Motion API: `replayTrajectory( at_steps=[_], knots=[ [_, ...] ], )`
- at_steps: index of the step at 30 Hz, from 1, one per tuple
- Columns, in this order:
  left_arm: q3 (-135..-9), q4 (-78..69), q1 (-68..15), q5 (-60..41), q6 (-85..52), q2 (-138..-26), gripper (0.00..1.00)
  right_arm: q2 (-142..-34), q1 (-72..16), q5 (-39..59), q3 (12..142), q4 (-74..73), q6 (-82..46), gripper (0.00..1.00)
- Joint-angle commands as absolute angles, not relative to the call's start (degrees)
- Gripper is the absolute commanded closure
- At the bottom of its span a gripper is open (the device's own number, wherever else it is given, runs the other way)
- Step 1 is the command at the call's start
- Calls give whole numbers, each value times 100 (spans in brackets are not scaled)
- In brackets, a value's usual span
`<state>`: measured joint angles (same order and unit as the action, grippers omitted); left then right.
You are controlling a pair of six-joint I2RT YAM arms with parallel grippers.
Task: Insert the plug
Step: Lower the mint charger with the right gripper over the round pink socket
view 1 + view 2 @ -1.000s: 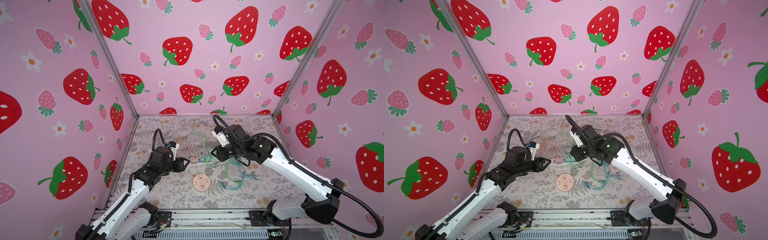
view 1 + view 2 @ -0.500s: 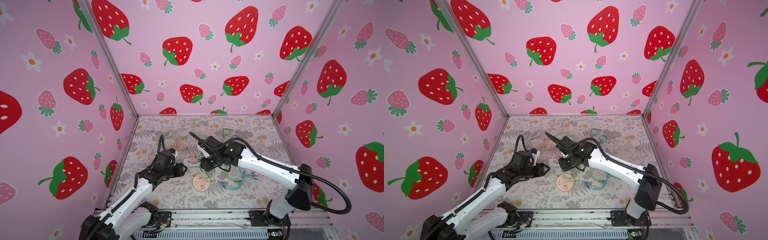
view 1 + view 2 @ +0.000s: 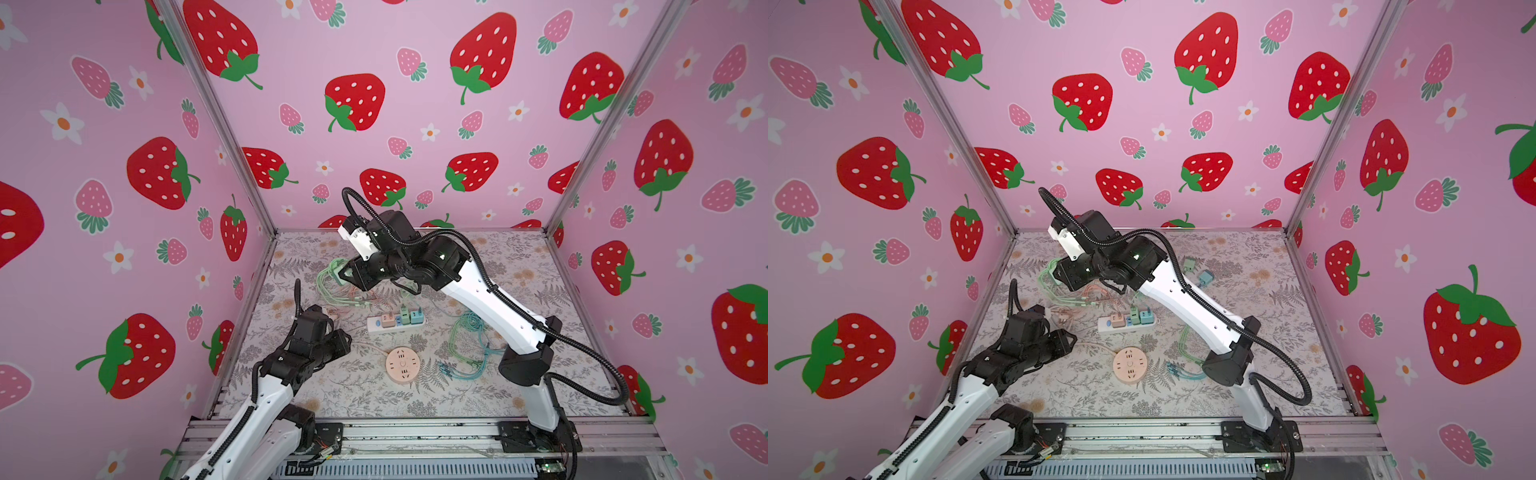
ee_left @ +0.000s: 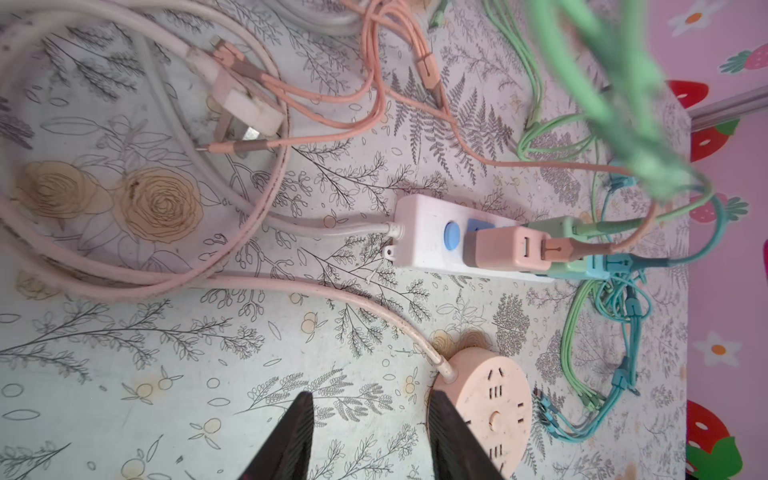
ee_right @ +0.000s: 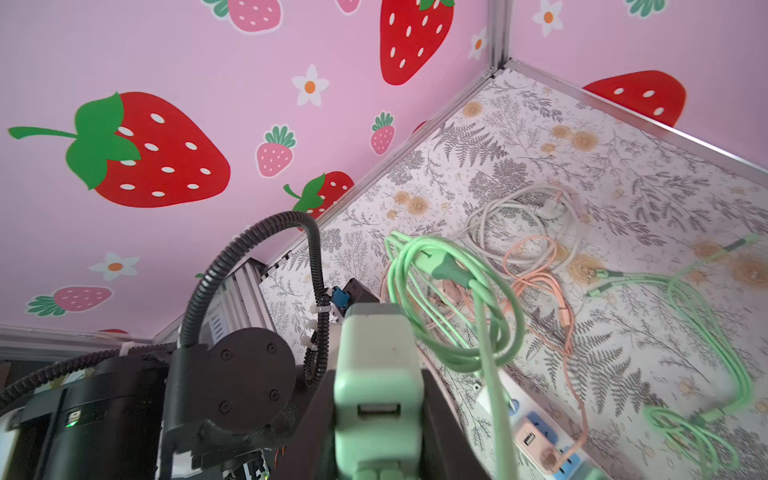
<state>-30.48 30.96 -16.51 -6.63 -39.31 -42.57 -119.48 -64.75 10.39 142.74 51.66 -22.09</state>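
My right gripper [image 5: 378, 436] is shut on a pale green plug [image 5: 374, 365] with a USB port on its face. A green cable [image 5: 453, 332] loops and hangs beside it. In both top views this gripper [image 3: 344, 273] [image 3: 1059, 272] is raised over the back left of the floor, with green cable [image 3: 328, 276] dangling under it. The white power strip [image 3: 395, 322] [image 3: 1127, 322] [image 4: 428, 245] lies mid-floor with pink, green and blue adapters in it. My left gripper [image 4: 370, 415] [image 3: 345, 338] is open and empty, low over the floor beside the round pink socket [image 4: 486, 411] [image 3: 402, 364].
Pink cables [image 4: 374, 95] and a white plug [image 4: 245, 108] lie tangled behind the strip. A green and teal cable bundle [image 3: 469, 349] lies to the strip's right. A loose green adapter [image 3: 1189, 264] and a blue adapter [image 3: 1205, 277] sit on the floor at the back.
My right gripper has risen from low by the power strip up and toward the back left, carrying the green plug and its cable. The left gripper has drawn back a little toward the front left.
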Motion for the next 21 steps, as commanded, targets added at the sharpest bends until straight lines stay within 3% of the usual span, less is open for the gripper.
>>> replayTrajectory(
  at_steps=[1, 10, 21],
  knots=[
    [-3077, 3496, -1591, -451, -4098, -3999, 52, -11855, -6495, 1301, 13606, 4852, -2058, 95],
    [-2882, 3487, -1590, -920, -4341, -3701, 55, -10783, -6524, 1286, 10221, 3700, -2603, 95],
    [-2132, 2098, -1650, -2201, -4362, -4071, 68, -10048, -6636, 1861, 8856, 3937, -2783, 93]
  ],
)
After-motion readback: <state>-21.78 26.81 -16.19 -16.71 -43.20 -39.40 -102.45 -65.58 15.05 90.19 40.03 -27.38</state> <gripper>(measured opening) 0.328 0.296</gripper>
